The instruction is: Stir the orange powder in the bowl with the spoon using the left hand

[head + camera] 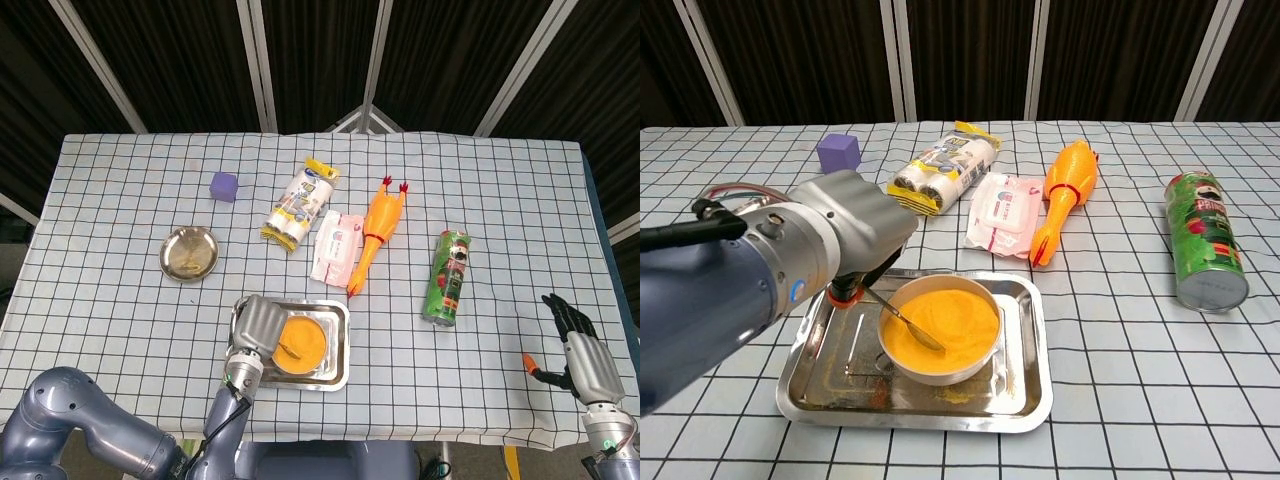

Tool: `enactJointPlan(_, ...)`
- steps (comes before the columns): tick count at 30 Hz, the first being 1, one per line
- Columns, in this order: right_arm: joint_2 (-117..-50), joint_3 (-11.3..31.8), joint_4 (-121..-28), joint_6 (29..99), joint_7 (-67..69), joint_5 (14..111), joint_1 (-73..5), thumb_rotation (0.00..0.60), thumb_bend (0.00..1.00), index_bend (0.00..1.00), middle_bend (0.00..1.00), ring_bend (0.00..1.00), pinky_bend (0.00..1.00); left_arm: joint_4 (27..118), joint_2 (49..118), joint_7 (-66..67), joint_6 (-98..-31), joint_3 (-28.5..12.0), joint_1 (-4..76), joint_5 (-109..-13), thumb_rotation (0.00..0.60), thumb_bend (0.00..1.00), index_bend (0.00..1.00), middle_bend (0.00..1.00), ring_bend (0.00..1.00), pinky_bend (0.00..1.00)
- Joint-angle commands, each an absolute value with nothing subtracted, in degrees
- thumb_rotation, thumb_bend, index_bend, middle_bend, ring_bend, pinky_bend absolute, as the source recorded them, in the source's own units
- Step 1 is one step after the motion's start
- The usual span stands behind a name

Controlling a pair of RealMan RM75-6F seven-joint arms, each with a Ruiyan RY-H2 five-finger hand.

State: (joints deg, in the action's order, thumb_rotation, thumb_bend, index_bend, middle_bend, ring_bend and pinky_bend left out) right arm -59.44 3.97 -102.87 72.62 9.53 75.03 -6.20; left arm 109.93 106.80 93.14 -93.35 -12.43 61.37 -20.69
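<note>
The left hand [855, 230] pinches the spoon [905, 322], its tip in the orange powder [945, 320] of the bowl [940, 368] just beside; right hand [578, 350] spread.

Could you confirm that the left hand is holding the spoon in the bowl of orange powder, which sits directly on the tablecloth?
Not quite. The left hand does hold the spoon in the bowl of orange powder, but the bowl sits in a steel tray, not directly on the tablecloth. The chest view shows the tray's rim all round the bowl.
</note>
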Motion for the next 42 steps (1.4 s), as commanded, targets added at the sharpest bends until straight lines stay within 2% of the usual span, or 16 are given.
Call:
enactJointPlan(1, -59.4, 4.0, -102.9, 72.6, 9.5, 75.1, -6.2, 0.6, 0.37, 0.0, 0.0, 0.0, 0.0, 109.4, 107.2, 94.4, -93.9, -13.5, 62.3, -19.5, 0.6, 0.8, 0.81, 1.0, 1.0, 0.99)
enactJointPlan(13, -59.4, 3.9, -103.0, 72.6, 9.6, 75.1, -6.2, 0.6, 0.37, 0.0, 0.0, 0.0, 0.0, 103.8, 109.6, 94.9, -94.3, -14.3, 64.1, -19.4, 0.6, 0.8, 0.81, 1.0, 1.0, 0.99)
enactJointPlan(26, -59.4, 3.8, -103.0, 72.6, 9.6, 75.4, -6.2, 0.6, 0.37, 0.0, 0.0, 0.0, 0.0, 99.6, 111.3, 90.4, -95.4, -13.3, 64.2, -26.5, 0.6, 0.8, 0.81, 1.0, 1.0, 0.99)
enactJointPlan(42, -59.4, 3.7, -103.3, 72.6, 9.4, 75.3, -6.1, 0.6, 0.37, 0.0, 0.0, 0.0, 0.0, 107.1, 108.7, 90.0, -94.5, -12.9, 62.0, -24.5, 0.6, 0.8, 0.81, 1.0, 1.0, 0.99)
